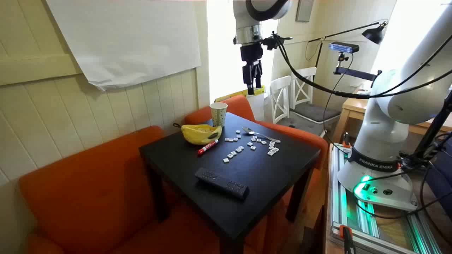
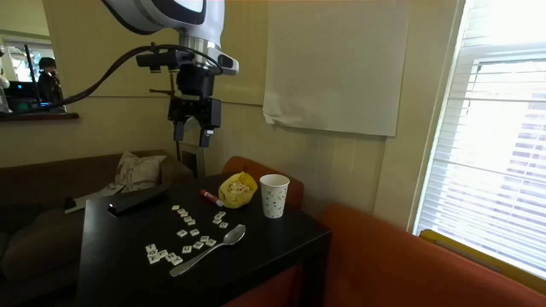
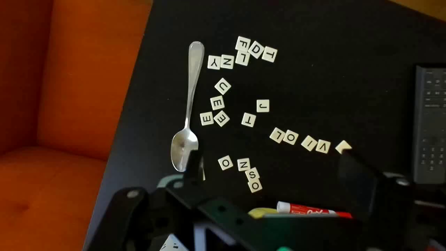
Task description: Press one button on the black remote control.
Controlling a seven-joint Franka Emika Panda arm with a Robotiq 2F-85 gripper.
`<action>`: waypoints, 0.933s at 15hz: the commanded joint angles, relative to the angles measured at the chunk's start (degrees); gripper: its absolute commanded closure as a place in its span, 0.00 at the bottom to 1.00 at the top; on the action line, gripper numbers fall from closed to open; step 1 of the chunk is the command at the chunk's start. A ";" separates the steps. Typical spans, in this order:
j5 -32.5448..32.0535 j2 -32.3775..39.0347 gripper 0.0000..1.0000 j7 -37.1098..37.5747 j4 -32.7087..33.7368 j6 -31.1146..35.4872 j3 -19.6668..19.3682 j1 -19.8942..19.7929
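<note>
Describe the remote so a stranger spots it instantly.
Find the black table beside the orange seating. The remote lies flat near one edge, apart from the white letter tiles. Unlike the red marker, it is a black slab with buttons.

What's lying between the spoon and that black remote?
In the wrist view, white letter tiles lie scattered between the spoon and the black remote control. Both exterior views show them there too.
</note>
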 commanded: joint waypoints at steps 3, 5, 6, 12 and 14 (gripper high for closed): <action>0.01 0.02 0.00 0.02 0.08 -0.09 -0.01 0.03; 0.01 0.02 0.00 0.02 0.08 -0.09 -0.01 0.03; 0.01 0.02 0.00 0.02 0.08 -0.09 -0.01 0.03; 1.10 -2.29 0.00 -1.04 -7.06 -0.08 3.64 4.05; 2.00 -2.61 0.00 0.02 -9.72 1.84 4.99 5.48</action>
